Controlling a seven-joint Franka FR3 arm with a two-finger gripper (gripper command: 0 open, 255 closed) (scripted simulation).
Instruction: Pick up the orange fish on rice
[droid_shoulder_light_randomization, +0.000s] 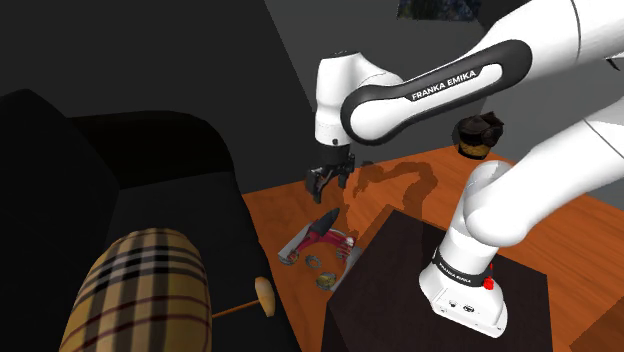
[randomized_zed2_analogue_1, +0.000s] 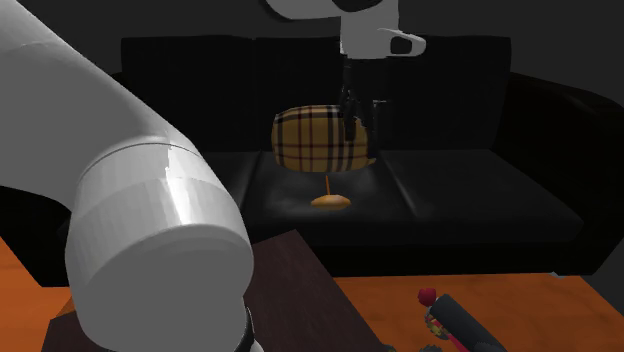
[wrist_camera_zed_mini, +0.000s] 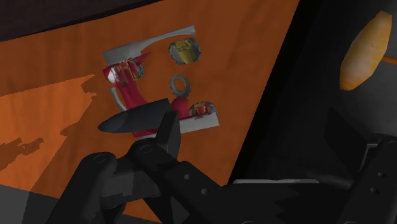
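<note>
The all-black two-finger gripper (droid_shoulder_light_randomization: 331, 184) is wide open, its fingers standing well apart, and it has hold of nothing. It hangs above the orange wood-grain floor (droid_shoulder_light_randomization: 290, 206), over a small red and grey toy (droid_shoulder_light_randomization: 320, 238) that lies there with some little gold and grey pieces around it. The dark brown box stand (droid_shoulder_light_randomization: 400, 262) is just beside this toy. The orange oval fish on rice (randomized_zed2_analogue_1: 331, 201), with a thin stick coming out of it, lies on the seat of the black sofa (randomized_zed2_analogue_1: 480, 180). It is near a beige checked roll cushion (randomized_zed2_analogue_1: 315, 140), apart from the gripper and not touched by it.
</note>
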